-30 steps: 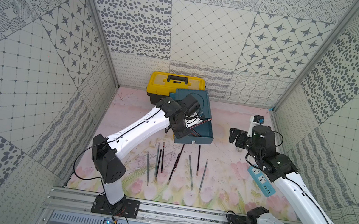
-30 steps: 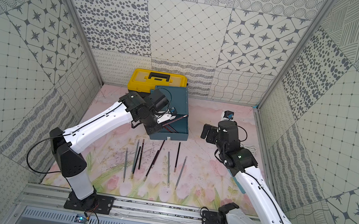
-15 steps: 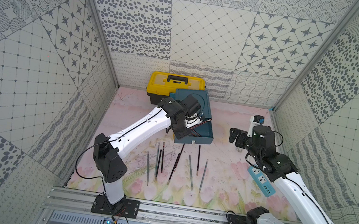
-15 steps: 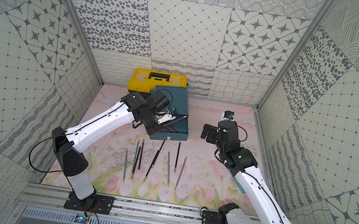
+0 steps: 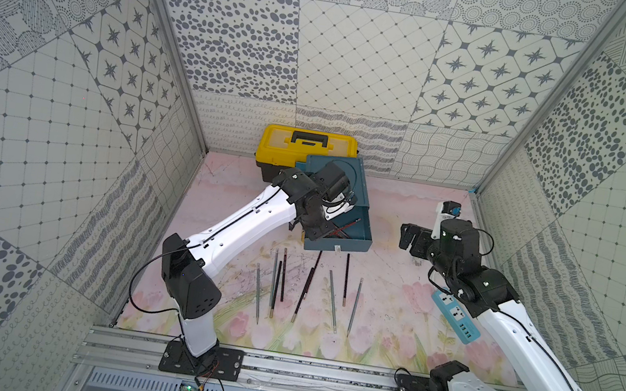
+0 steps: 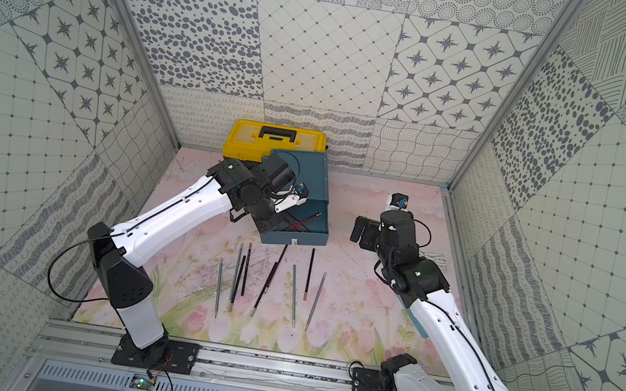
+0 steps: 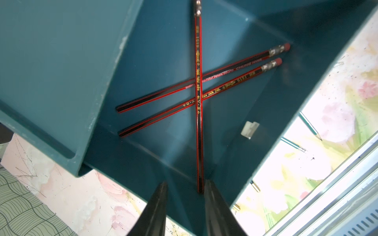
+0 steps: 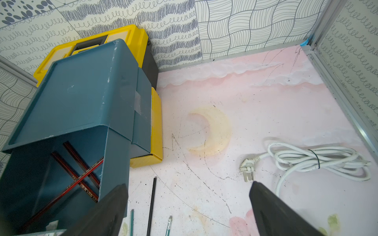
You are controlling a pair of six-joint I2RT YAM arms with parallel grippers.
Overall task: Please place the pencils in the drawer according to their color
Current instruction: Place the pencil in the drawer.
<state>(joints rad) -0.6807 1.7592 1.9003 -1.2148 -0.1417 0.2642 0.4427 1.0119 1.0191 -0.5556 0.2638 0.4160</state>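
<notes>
The drawer (image 5: 337,246) is the top one of a teal cabinet (image 8: 81,92), and it stands pulled out. Three dark red pencils lie crossed inside it (image 7: 204,79) (image 6: 300,224). My left gripper (image 7: 185,183) hovers over the drawer's near corner, open. The end of the uppermost red pencil (image 7: 198,122) rests by one finger (image 7: 210,196), and no finger clamps it. Several more pencils (image 5: 306,288), silver-grey, black and dark red, lie in a row on the mat in front of the cabinet. To the right of the cabinet my right gripper (image 8: 188,186) (image 5: 410,236) stands wide open, holding nothing.
A yellow toolbox (image 5: 306,145) stands against the back wall behind the cabinet. A blue power strip (image 5: 455,316) lies under my right arm. A coiled white cable (image 8: 317,159) with its plug (image 8: 247,168) lies near the right wall. Patterned walls close in three sides.
My left gripper's jaws have parted and the red pencil they held now lies in the drawer. The right arm has not moved.
</notes>
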